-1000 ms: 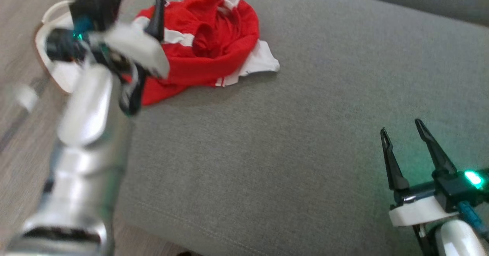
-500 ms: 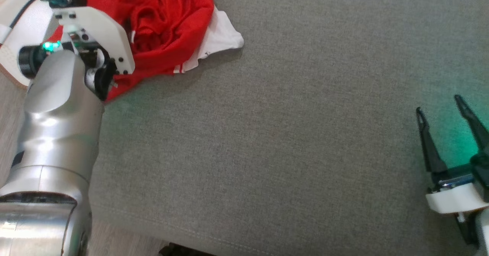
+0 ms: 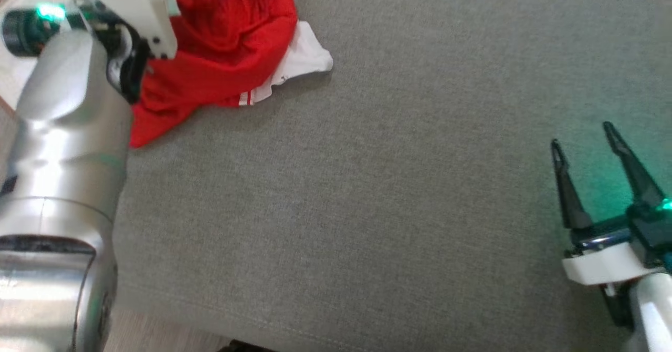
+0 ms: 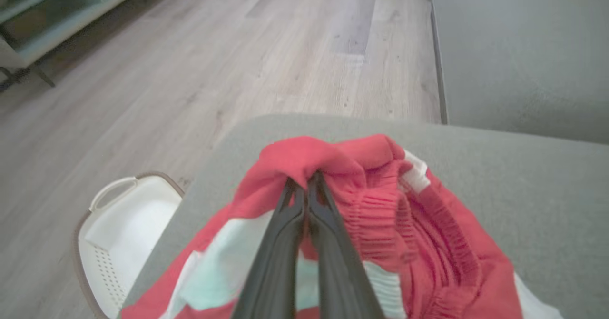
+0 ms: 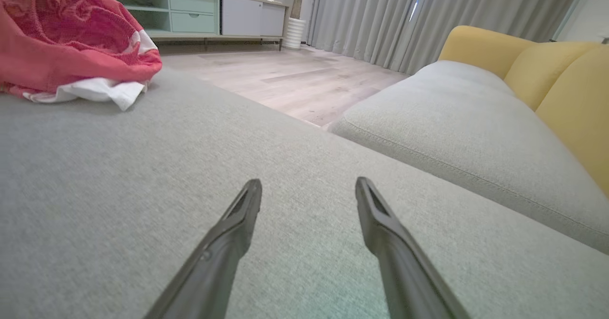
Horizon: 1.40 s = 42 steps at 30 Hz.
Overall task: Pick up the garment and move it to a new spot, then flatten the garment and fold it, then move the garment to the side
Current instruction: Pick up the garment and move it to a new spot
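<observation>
The garment [image 3: 220,52] is a crumpled red piece with white stripes, bunched at the far left of the grey cushion [image 3: 367,194]. My left gripper [image 4: 304,182] is shut on a fold of the garment [image 4: 380,214] near its elastic waistband, pinching the red cloth between both fingertips. In the head view the left arm's pale forearm and wrist cover the garment's left part. My right gripper [image 3: 583,136] stands open over bare cushion at the lower right, far from the garment [image 5: 71,43]. Its fingers [image 5: 238,219] hold nothing.
A white basket [image 4: 119,233] sits on the wood floor [image 4: 190,71] beside the cushion's left edge. A second grey cushion with yellow backrests [image 5: 523,62] lies to the right, across a gap. Cabinets [image 5: 200,19] and curtains stand far off.
My left gripper has reached over the garment and shut on a fold of it. The head camera has dipped, shifting the whole picture. The right gripper stays open.
</observation>
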Tool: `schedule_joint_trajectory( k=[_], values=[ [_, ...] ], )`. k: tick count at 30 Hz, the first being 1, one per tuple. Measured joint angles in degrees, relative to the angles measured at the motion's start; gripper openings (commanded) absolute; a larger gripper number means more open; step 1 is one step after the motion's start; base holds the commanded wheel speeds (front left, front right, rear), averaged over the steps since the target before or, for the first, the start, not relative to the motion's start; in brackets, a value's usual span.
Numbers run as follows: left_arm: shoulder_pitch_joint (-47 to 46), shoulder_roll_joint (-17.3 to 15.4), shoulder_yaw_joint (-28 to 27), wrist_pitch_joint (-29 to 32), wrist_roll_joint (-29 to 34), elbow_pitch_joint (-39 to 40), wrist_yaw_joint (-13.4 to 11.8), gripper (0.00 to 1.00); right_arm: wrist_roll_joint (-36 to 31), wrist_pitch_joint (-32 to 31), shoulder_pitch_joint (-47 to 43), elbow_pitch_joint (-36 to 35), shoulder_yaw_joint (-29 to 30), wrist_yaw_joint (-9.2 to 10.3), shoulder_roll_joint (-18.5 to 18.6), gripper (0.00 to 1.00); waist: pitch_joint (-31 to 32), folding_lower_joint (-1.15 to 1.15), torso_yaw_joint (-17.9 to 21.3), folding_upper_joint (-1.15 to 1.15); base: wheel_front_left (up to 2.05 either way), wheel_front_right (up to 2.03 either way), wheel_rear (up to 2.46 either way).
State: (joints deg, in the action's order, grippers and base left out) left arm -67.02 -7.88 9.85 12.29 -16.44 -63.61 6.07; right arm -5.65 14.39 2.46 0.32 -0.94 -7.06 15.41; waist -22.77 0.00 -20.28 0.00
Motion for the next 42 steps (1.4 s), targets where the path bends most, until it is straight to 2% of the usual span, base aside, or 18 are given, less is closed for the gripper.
schedule_joint_trajectory(
  k=[6, 11, 22, 26, 30, 36, 38, 39, 40, 42],
  values=[
    [-3.3, -0.4, 3.3, -2.5, 1.4, 2.1, 1.0, 0.00, 0.1, 0.0, 0.9, 2.5, -1.8, 0.00, -4.2, 1.00, 5.7, -0.01, 1.8, 0.00, 0.00, 0.00, 0.00],
    [-5.0, -0.5, 7.5, -2.3, 0.6, 5.3, 1.1, 0.00, 0.1, 0.0, 0.6, 3.6, -2.2, 0.00, -8.0, 1.00, 11.0, -0.02, 5.1, 0.00, 0.00, 0.00, 0.00],
    [-4.9, 0.4, 22.1, 3.0, -14.5, 19.9, 1.5, 0.00, 0.1, 0.0, -2.5, 4.1, -3.7, 0.00, -11.8, 1.00, 18.8, -0.01, 19.0, 0.00, 0.00, 0.00, 0.00],
    [-0.9, 0.4, 26.7, 4.4, -20.4, 24.3, 1.5, 0.00, 0.3, 0.0, -2.7, 3.6, -4.4, 0.00, -12.2, 1.00, 20.2, -0.01, 24.9, 0.00, 0.00, 0.00, 0.00],
    [6.5, -0.9, 34.6, 4.0, -22.3, 26.8, 1.5, 0.00, 0.8, 0.0, -3.2, 3.0, -4.3, 0.00, -12.3, 1.00, 20.3, -0.01, 31.8, 0.01, 0.00, 0.00, 0.00],
    [18.0, -2.3, 41.5, 0.9, -22.8, 22.3, 1.5, 0.00, 3.7, 0.0, -3.0, 2.8, -4.4, 0.00, -12.3, 1.00, 16.9, 0.01, 36.7, 0.00, 0.00, 0.00, 0.00],
    [21.4, -3.5, 41.9, -2.7, -22.8, 19.8, 1.5, 0.00, 4.3, 0.0, -2.5, 2.8, -4.8, 0.00, -12.5, 1.00, 15.6, 0.02, 37.8, 0.00, 0.00, 0.00, 0.00],
    [22.6, -4.0, 41.9, -4.7, -22.8, 18.7, 1.5, 0.36, 4.6, 0.0, -2.2, 2.8, -4.8, 0.00, -12.6, 1.00, 15.0, 0.02, 38.2, 0.00, 0.00, 0.00, 0.00],
    [23.5, -4.2, 41.8, -7.1, -22.6, 17.8, 1.1, 1.00, 4.7, 0.0, -2.0, 2.8, -4.8, 0.00, -12.6, 1.00, 14.6, 0.01, 38.6, 0.00, 0.00, 0.00, 0.00],
    [24.4, -4.1, 41.5, -12.3, -21.8, 16.8, -0.6, 1.00, 4.7, 0.0, -1.8, 2.9, -4.7, 0.00, -12.6, 1.00, 14.2, 0.02, 38.9, 0.00, 0.00, 0.00, 0.00]
  ],
)
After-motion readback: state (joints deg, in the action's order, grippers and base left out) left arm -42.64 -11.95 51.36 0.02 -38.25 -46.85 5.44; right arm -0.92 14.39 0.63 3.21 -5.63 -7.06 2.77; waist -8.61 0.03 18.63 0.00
